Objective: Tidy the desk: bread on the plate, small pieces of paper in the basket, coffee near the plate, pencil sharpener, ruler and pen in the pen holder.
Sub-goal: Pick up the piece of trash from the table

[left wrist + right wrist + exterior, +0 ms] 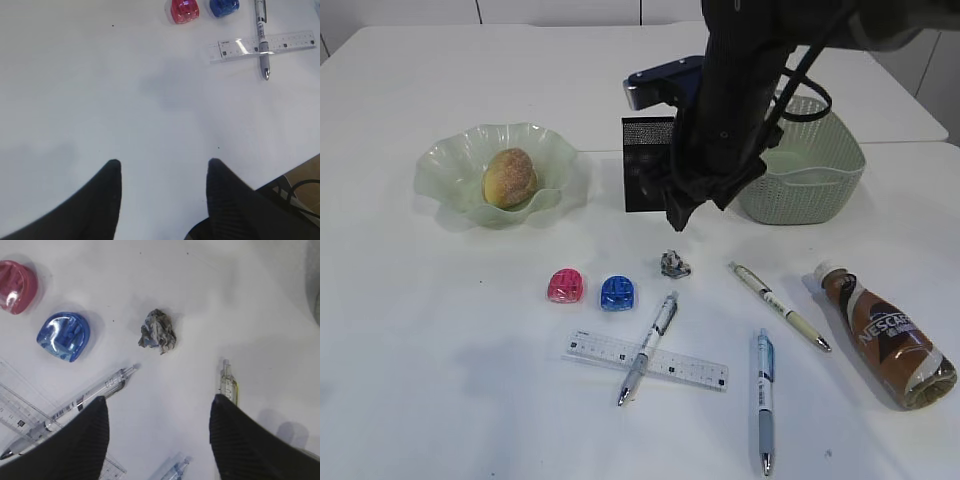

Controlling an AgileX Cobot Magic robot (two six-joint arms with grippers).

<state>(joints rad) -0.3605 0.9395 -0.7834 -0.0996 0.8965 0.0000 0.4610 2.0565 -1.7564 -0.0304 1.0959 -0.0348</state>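
- Overhead, right gripper (157, 412) hangs above the table (440, 330), jaws apart, nothing between them; crumpled paper ball (158, 331) lies just below and ahead.
- Left gripper (162, 170) jaws also spread, empty, over bare tabletop.
- Bread (510, 177) sits in the green wavy plate (440, 165), far left.
- Green basket (820, 170) at back right; black mesh pen holder (642, 165) just left of it, partly behind the arm.
- Pink sharpener (565, 286) and blue sharpener (617, 292) side by side.
- Clear ruler (690, 367) flat, one pen (648, 348) lying across it; two more pens to its right.
- Coffee bottle (885, 335) on its side, far right, well apart from the plate.
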